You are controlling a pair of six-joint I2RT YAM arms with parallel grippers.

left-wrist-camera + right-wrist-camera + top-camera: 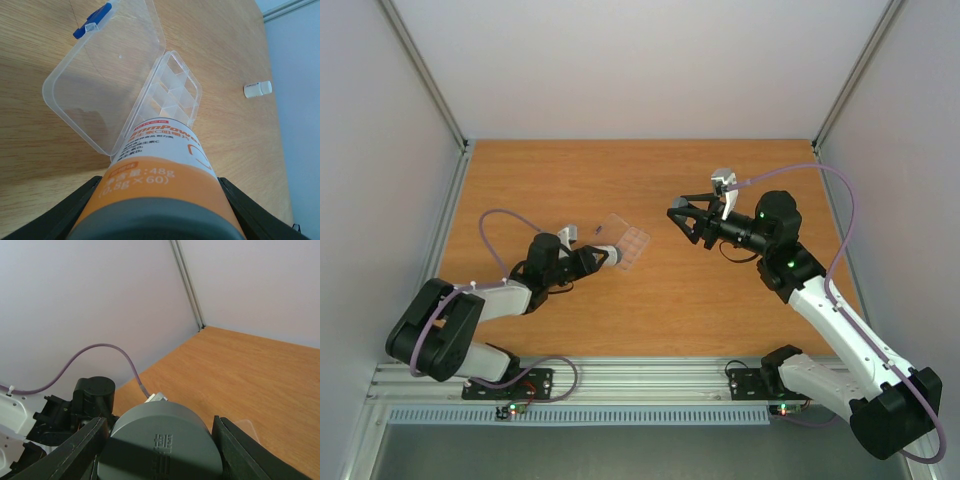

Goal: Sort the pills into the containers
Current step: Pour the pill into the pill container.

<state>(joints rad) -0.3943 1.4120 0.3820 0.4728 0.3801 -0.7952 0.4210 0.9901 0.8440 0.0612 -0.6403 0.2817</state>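
Pill box (190, 80) lies open on the desk (225, 45), just ahead of the left hand (161, 220). Its clear lid (100, 85) is folded back flat to that hand's left. The left hand grasps an orange and white bottle (165, 160), whose far end points at the nearest cells (172, 92). Any pills are too small to make out. A white cylinder (257, 89) lies ahead and to this hand's right. The right hand (160, 452), well apart from the left, grasps a grey cap (160, 437).
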